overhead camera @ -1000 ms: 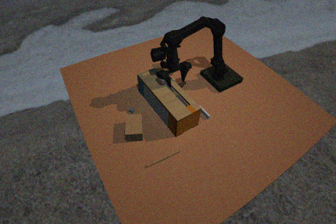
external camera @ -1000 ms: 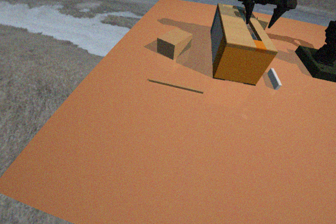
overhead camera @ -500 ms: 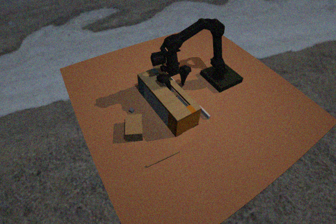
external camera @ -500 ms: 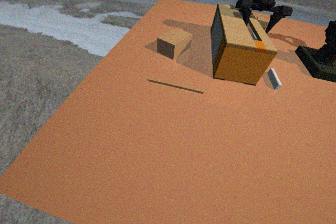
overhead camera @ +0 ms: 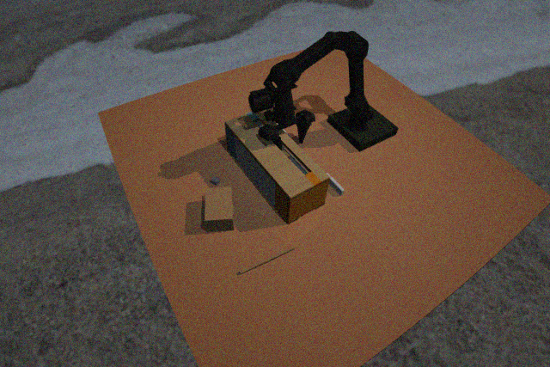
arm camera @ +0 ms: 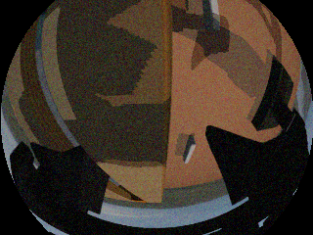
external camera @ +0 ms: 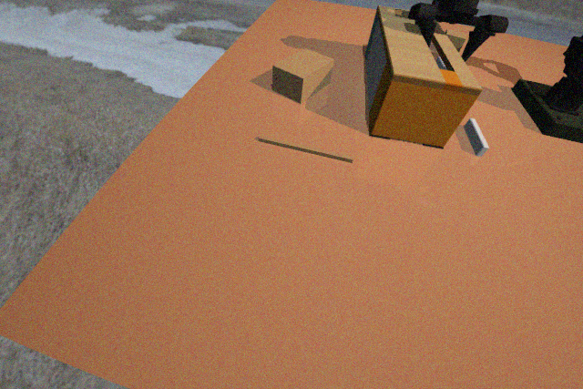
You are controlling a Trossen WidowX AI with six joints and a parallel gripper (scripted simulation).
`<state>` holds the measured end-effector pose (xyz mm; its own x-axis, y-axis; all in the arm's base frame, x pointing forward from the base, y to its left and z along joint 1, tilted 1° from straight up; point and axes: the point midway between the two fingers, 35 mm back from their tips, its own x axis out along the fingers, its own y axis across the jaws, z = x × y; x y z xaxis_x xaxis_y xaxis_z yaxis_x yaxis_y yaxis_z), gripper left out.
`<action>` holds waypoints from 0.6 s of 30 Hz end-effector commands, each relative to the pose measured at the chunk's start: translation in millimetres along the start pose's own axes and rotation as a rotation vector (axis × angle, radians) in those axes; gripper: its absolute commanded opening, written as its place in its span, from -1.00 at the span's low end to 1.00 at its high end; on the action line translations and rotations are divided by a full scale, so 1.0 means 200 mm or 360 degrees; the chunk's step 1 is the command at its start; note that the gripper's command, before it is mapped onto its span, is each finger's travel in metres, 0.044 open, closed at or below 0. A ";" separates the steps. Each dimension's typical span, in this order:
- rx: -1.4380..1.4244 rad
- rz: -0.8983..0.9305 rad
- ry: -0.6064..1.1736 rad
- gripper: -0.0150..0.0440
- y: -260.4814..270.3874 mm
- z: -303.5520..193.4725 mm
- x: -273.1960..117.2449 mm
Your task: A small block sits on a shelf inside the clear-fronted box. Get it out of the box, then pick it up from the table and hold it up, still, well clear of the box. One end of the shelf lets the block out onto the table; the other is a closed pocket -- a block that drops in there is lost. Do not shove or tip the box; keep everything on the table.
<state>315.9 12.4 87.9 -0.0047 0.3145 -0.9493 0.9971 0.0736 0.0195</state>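
Observation:
The wooden box (overhead camera: 306, 204) (external camera: 419, 109) (arm camera: 142, 175) stands upright, its dark clear front (overhead camera: 252, 172) (external camera: 376, 62) facing away from the arm base. A long slot runs along its top, with an orange patch (overhead camera: 313, 177) (external camera: 451, 77) at the near end. My gripper (overhead camera: 290, 143) (external camera: 448, 54) is open and empty, low over the box and straddling its rear top edge. One finger is at the slot, its tip apparently inside; the other hangs outside, behind the box. The small block on the shelf cannot be made out in any view.
A tan block (overhead camera: 218, 203) (external camera: 303, 65) lies before the clear front, with a small blue-grey piece (overhead camera: 214, 180) near it. A thin rod (overhead camera: 266, 261) (external camera: 303, 149) lies farther out. A white-grey bar (overhead camera: 336, 184) (external camera: 475, 137) (arm camera: 189, 149) lies behind the box, towards the arm base (overhead camera: 362, 127).

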 end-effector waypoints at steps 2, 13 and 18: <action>-0.0008 0.0011 0.0006 0.86 0.00 -0.07 0.02; -0.0008 0.0011 0.0010 0.86 0.00 -0.20 0.06; -0.0008 0.0011 0.0012 0.86 0.00 -0.26 0.08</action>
<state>312.8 56.9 87.4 -0.0043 0.3169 -0.9485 0.9971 0.0739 0.0202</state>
